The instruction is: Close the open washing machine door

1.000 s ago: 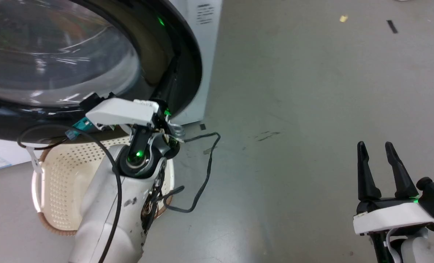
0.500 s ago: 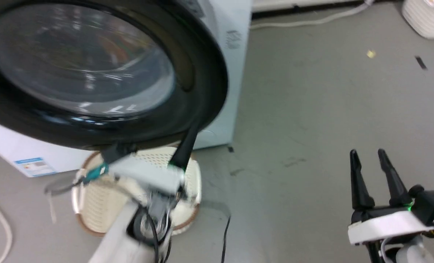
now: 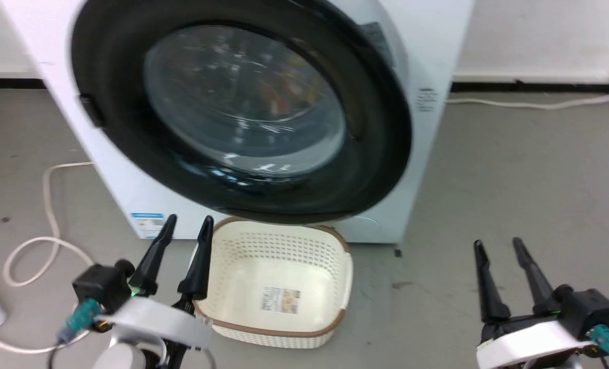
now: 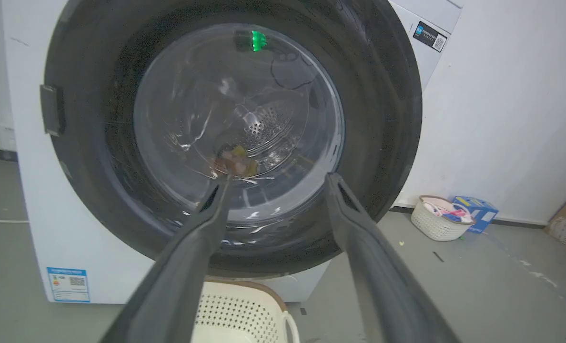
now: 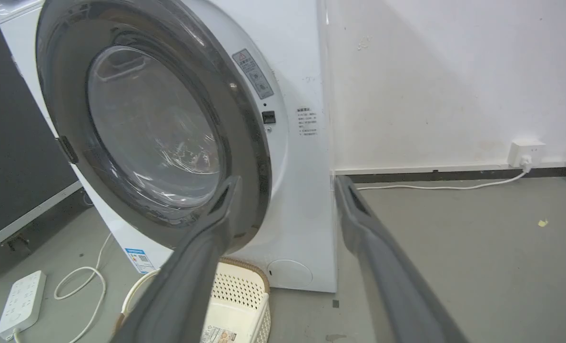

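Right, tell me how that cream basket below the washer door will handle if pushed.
The basket looks empty, thin perforated plastic, so probably light and apt to slide on the smooth floor. Its wide, low shape should resist tipping.

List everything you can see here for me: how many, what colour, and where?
washing machine: one, white, against the wall
washing machine door: one, black rim around clear glass, on the machine's front
laundry basket: one, cream with a brown rim, on the floor below the door
cable: one, white, looped on the floor at the head view's left
power strip: one, white, on the floor near that cable
wall socket: one, white, low on the wall
small basket: one, white, by the wall
box: one, blue, beside the small basket
left gripper: one, dark fingers, open, lower left
right gripper: one, dark fingers, open, lower right
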You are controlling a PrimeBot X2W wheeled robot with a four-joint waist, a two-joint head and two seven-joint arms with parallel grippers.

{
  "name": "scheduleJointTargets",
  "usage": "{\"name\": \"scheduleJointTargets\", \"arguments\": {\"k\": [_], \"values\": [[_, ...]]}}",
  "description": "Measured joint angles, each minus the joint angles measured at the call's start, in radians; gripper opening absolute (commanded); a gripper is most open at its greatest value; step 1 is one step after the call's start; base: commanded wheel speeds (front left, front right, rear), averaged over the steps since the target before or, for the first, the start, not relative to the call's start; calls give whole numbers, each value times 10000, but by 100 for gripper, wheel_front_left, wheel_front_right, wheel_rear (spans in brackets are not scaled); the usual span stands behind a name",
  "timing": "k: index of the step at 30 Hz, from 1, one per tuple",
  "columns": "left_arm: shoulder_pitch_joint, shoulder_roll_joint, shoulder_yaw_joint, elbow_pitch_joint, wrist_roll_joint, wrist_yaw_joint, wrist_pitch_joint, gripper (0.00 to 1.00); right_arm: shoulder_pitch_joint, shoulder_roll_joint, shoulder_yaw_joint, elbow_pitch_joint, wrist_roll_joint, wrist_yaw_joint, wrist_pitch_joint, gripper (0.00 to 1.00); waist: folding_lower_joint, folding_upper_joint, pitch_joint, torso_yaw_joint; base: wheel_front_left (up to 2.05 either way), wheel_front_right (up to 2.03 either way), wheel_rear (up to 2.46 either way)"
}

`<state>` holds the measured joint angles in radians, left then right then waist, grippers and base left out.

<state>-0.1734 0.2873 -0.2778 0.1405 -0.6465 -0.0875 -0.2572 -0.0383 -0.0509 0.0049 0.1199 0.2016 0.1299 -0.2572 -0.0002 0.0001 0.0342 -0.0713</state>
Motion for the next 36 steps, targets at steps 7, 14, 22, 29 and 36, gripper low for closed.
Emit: {"name": "scheduleJointTargets", "arguments": {"k": [7, 14, 22, 29, 36], "values": [[1161, -504, 878, -573, 3985, 894, -2, 100, 90, 2, 418, 56, -176, 0, 0, 100, 0, 0, -284, 689, 0, 0, 0], [1619, -1093, 1229, -407, 4961, 1126, -2, 100, 92, 0, 700, 127, -426, 0, 0, 56, 1, 0, -184, 984, 0, 0, 0], [1385, -1553, 1419, -522, 5344, 846, -2, 100, -755, -514, 1601, 382, -410, 0, 0, 0, 3, 0, 645, 1371, 0, 0, 0], [679, -1910, 1327, -744, 5662, 652, -2, 100, -3338, -1918, 2213, 1578, 59, 0, 2, 0, 5, 0, 1867, 1856, 0, 0, 0], [221, -2050, 1216, -790, 6004, 489, -2, 100, -5960, -3055, 2861, 3290, 1244, 0, 405, 0, 6, 0, 2937, 2312, 0, 0, 0]]}}
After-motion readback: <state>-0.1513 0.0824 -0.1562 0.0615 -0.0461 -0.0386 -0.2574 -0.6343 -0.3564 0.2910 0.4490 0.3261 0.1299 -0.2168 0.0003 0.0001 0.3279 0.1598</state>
